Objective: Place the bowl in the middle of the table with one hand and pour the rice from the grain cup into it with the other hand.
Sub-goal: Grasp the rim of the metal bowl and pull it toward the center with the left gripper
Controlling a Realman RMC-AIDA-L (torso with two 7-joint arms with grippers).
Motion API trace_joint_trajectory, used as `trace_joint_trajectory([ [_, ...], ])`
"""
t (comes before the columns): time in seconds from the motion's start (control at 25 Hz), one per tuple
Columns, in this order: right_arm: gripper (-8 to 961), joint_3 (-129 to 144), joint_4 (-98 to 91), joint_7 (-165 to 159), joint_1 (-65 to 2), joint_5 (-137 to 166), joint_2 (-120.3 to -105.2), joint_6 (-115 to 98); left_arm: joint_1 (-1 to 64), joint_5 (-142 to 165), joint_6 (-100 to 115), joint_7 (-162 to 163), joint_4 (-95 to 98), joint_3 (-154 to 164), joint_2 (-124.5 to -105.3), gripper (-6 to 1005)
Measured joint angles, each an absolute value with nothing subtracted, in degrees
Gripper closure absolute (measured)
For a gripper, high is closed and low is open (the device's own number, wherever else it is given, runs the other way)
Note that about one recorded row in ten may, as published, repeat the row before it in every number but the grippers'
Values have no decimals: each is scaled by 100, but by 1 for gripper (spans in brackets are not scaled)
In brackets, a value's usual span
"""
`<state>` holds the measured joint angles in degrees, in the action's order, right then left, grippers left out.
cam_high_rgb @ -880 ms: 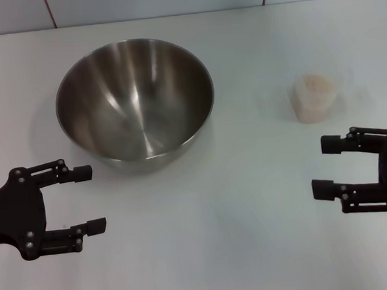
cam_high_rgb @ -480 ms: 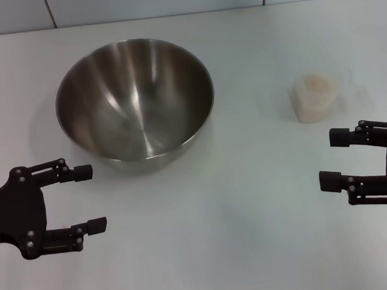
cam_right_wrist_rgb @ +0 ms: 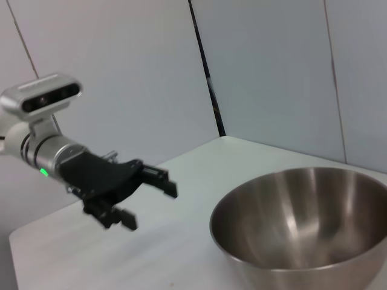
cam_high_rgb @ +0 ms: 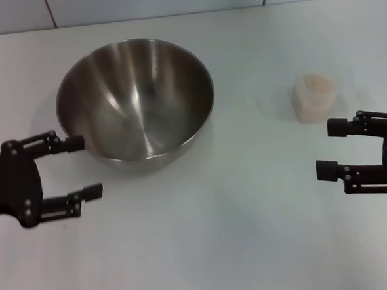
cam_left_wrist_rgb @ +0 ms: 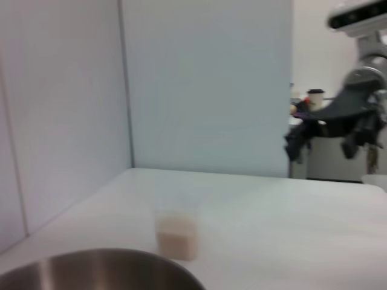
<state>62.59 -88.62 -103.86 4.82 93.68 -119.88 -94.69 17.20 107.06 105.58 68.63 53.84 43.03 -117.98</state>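
The plain white table (cam_high_rgb: 252, 246) lies bare between both grippers. The large shiny steel bowl (cam_high_rgb: 135, 99) has its rim just beside the spread left gripper (cam_high_rgb: 76, 167). The small clear grain cup (cam_high_rgb: 315, 97) of pale rice (cam_high_rgb: 315, 81) stands just beyond the spread right gripper (cam_high_rgb: 332, 149).

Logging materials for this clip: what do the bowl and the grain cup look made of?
The bowl looks like polished stainless steel: a silvery, mirror-like inside with streaked reflections. The grain cup appears to be thin translucent plastic, since the pale rice shows through its faint walls; glass cannot be fully ruled out. Both stand on a smooth white table, probably laminate.
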Motion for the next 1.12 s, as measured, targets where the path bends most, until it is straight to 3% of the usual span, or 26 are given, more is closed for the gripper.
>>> trace_joint_trajectory([
  [0.32, 168, 6327, -8627, -10101, 332, 9299, -11988, -9491, 2406, 11136, 9403, 9589, 6169, 4305, -11791, 198],
  [0.72, 168, 6282, -8492, -9742, 383, 9123, -11980, -9627, 3758, 13708, 8393, 12820, 6576, 4340, -11730, 198],
  [1.12, 168, 6268, -8439, -9453, 385, 9113, -11965, -9660, 4610, 15345, 8591, 13749, 6500, 4417, -11784, 198],
])
